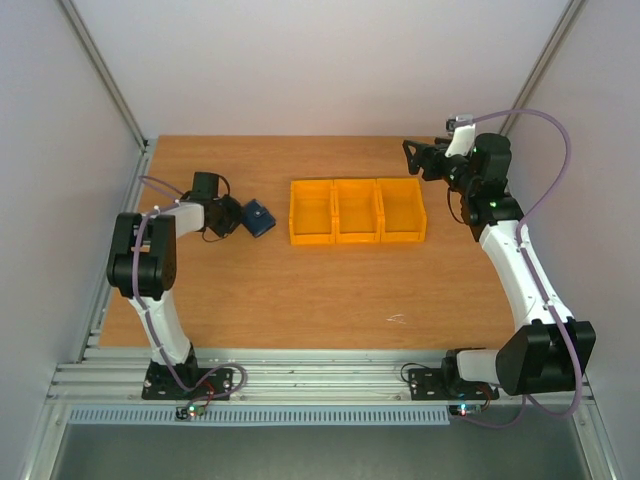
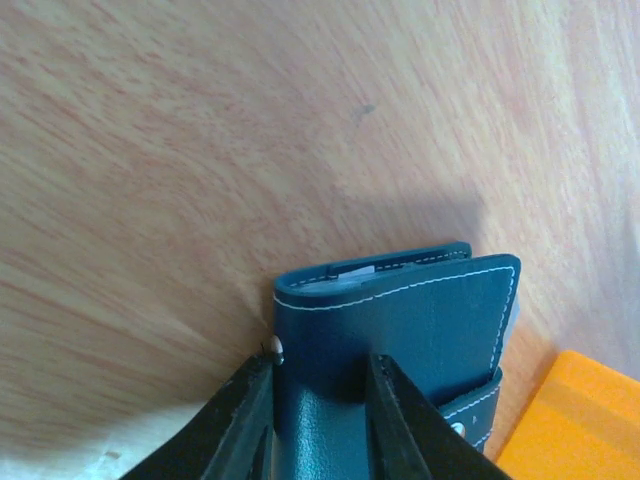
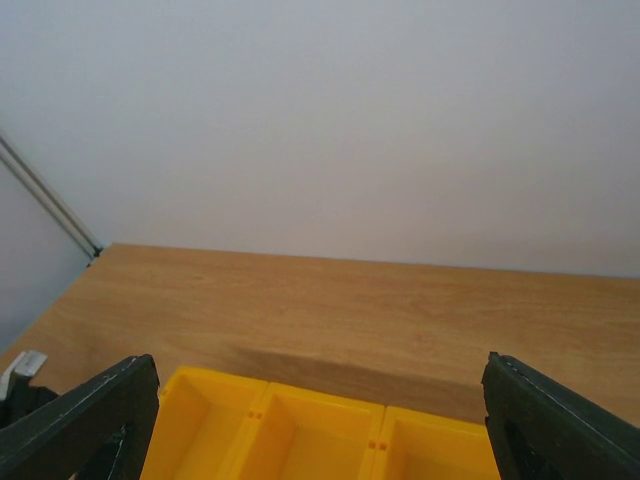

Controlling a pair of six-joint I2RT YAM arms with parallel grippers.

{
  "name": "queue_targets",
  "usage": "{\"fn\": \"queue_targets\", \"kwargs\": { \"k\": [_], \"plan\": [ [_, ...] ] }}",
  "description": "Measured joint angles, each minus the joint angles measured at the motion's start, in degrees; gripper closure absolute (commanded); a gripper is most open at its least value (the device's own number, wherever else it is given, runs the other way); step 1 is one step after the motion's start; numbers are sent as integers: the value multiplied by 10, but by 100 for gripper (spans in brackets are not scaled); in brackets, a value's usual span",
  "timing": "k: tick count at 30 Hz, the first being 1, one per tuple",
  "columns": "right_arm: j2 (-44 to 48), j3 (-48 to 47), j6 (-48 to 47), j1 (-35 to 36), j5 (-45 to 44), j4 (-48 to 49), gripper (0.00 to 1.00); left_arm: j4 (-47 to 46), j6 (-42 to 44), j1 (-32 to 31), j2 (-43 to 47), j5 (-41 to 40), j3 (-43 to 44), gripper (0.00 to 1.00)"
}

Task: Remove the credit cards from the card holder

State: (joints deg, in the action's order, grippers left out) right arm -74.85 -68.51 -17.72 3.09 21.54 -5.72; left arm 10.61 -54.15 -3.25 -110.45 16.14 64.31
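I see my left gripper pinched on the closed navy card holder, left of the orange bins; my right gripper hangs wide open beyond their far right end

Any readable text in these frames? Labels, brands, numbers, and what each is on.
No readable text in any view.
card holder: white stitching only, no logo or print showing.
bins: plain orange, no labels.
white part at the left edge of the right wrist view: too small and blurred to tell whether it carries any marking.
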Motion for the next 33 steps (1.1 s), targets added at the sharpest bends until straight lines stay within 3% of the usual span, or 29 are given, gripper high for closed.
{"fn": "queue_targets", "kwargs": {
  "k": [3, 16, 26, 28, 33],
  "plan": [
    [0, 0, -3, 3, 3, -12, 11, -16, 5, 0, -5, 11, 1, 99],
    [-3, -30, -7, 24, 30, -44, 12, -72, 70, 0, 34, 53, -37, 100],
    [-41, -129, -6, 121, 186, -63, 9, -77, 287, 2, 339, 144, -134, 100],
    [-54, -156, -9, 147, 216, -80, 2, -85, 346, 0, 414, 175, -146, 100],
    [-93, -234, -42, 227, 280, -137, 2, -126, 438, -3, 539, 278, -151, 100]
  ]
}}
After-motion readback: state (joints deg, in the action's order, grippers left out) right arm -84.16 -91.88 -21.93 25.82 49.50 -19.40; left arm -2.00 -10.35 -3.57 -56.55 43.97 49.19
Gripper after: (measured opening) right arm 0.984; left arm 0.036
